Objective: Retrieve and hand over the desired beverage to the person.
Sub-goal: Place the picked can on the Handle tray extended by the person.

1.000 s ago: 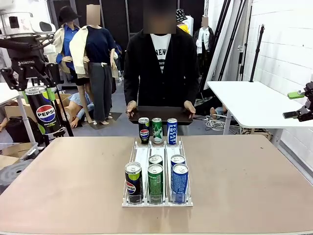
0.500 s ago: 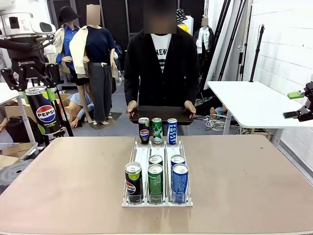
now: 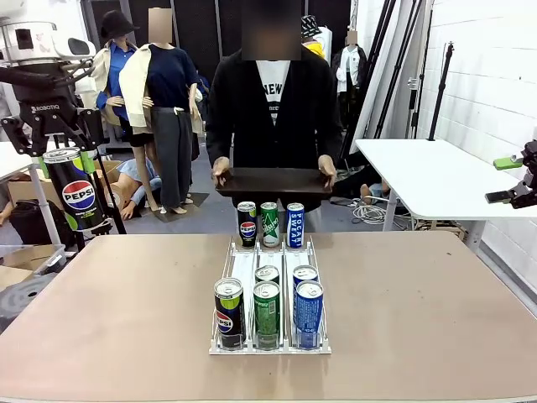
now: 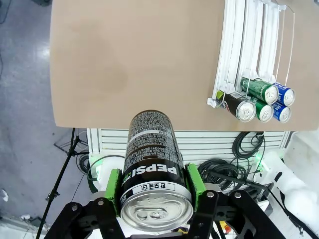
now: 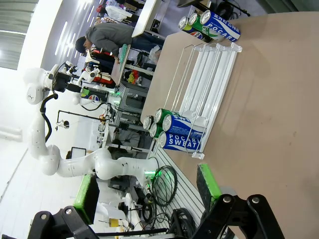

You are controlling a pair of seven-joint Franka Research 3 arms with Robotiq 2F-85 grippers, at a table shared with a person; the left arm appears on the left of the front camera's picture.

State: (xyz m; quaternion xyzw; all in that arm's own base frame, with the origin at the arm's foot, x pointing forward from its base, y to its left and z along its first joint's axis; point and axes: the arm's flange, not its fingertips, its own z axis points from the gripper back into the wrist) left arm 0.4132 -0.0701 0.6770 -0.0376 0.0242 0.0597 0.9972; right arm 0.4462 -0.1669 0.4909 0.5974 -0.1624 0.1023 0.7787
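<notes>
Left claw (image 4: 154, 189) grips Pepsi can (image 4: 149, 144); person (image 3: 273, 109) holds tray (image 3: 273, 180).

PEPSI on black can (image 4: 152, 169); POCARI SWEAT on blue can (image 5: 182, 139).

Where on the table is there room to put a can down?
The table is bare on both sides of the rack, left and right. The rack's near and far ends are crowded with cans; only the middle of its lanes is free.

Bare desk (image 3: 109, 311) lies open lower left and lower right; the can rack (image 3: 243, 265) blocks the centre; the person (image 3: 273, 109) holds a tray (image 3: 270, 181) beyond.
</notes>
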